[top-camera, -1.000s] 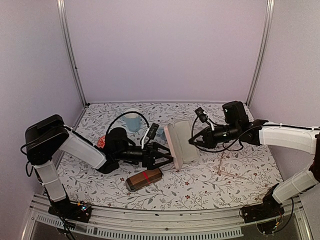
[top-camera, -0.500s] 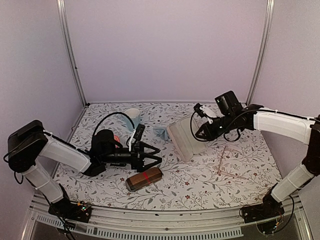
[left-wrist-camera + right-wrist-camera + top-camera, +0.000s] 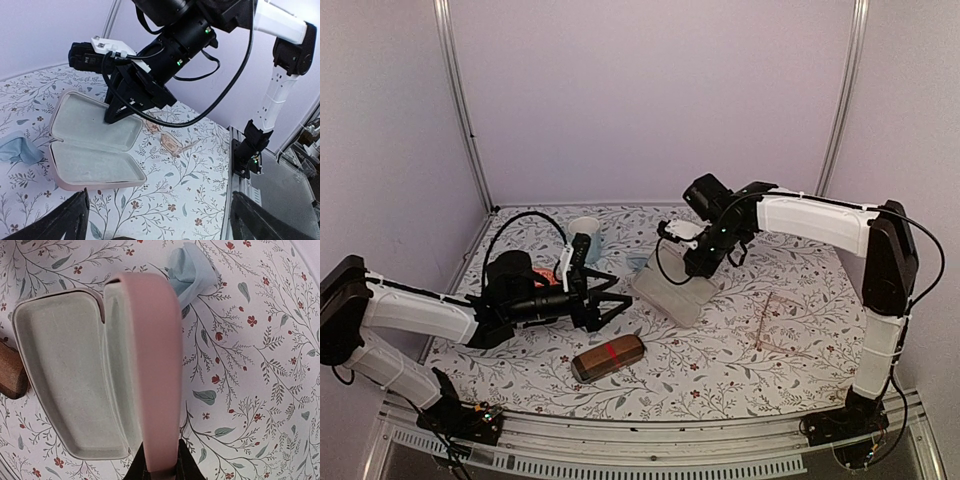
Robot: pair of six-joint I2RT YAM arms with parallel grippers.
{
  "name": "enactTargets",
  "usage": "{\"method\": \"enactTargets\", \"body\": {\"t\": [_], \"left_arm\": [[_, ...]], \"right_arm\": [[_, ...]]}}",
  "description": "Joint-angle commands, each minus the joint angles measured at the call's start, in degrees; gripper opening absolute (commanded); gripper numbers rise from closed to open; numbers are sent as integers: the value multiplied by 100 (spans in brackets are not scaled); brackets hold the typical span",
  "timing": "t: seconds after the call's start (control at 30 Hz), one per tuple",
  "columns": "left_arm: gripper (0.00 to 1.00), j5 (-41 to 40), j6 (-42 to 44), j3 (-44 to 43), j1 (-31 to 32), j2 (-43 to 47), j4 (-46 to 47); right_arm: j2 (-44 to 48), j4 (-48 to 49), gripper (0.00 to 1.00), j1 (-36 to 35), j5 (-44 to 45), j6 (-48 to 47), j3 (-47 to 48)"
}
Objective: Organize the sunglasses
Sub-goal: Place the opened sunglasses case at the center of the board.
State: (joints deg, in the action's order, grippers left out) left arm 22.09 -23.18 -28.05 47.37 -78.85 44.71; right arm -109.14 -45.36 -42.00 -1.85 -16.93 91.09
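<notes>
The tan glasses (image 3: 171, 145) lie flat on the bench (image 3: 720, 370), on the right side, just right of the open pink case (image 3: 665, 290). I cannot find a black pair. The glasses look light, thin and easy to bend or scratch. I think it is best to pinch the frame at the middle bridge, not the lenses. The right jaws are almost shut and pinch the rim of one half of the case. The left jaws are wide open and hold nothing, left of the case. A brown case (image 3: 608, 357) lies nearer, and a blue cloth (image 3: 192, 270) lies beyond. Bare bench lies all around the glasses.
</notes>
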Motion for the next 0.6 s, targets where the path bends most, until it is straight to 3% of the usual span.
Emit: {"method": "enactTargets", "body": {"t": [0.0,0.37,0.57], "left_arm": [[99,-261,182,59,-114,93,-246],[99,-520,162,214,-201,204,-269],[99,-525,131,192,-212,119,-254]], "right_arm": [[-514,-891,10,-246,487,-345,809],[-1118,-1379,11,-472,1065,-353,1319],[-1104,-1339,29,-524,1071,-364,1324]]}}
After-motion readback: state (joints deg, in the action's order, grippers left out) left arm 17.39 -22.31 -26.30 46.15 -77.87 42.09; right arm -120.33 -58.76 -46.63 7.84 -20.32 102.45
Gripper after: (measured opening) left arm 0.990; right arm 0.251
